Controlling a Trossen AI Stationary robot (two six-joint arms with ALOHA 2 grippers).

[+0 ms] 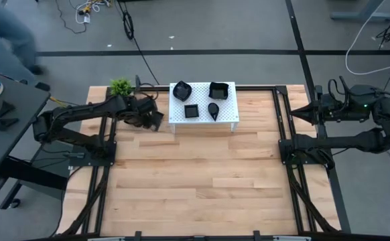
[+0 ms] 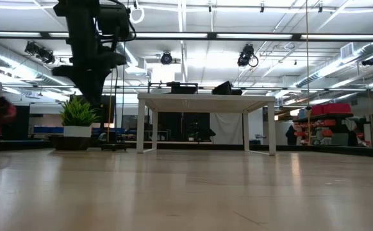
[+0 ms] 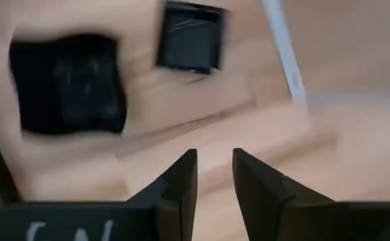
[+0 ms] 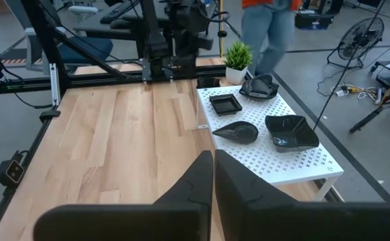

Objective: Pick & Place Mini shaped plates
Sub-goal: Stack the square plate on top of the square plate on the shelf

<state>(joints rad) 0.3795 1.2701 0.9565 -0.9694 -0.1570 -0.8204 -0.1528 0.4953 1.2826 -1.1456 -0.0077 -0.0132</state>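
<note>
Showing blurred plates (image 3: 68, 84) | left end effector (image 3: 215, 175) parted, empty | right (image 4: 213, 175) clenched

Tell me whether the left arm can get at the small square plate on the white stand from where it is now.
Probably yes. The left end effector hangs beside the white stand, its fingers parted and holding nothing. The small square plate sits near that edge, with nothing between them.

Our left arm stretches across the far left part of the table, its left gripper (image 1: 156, 118) pointing almost straight down, and the wrist view shows its fingers (image 3: 181, 175) parted by a narrow gap with nothing between them. Our right arm sits folded at the far right edge, the right gripper (image 4: 213, 175) closed and empty.
</note>
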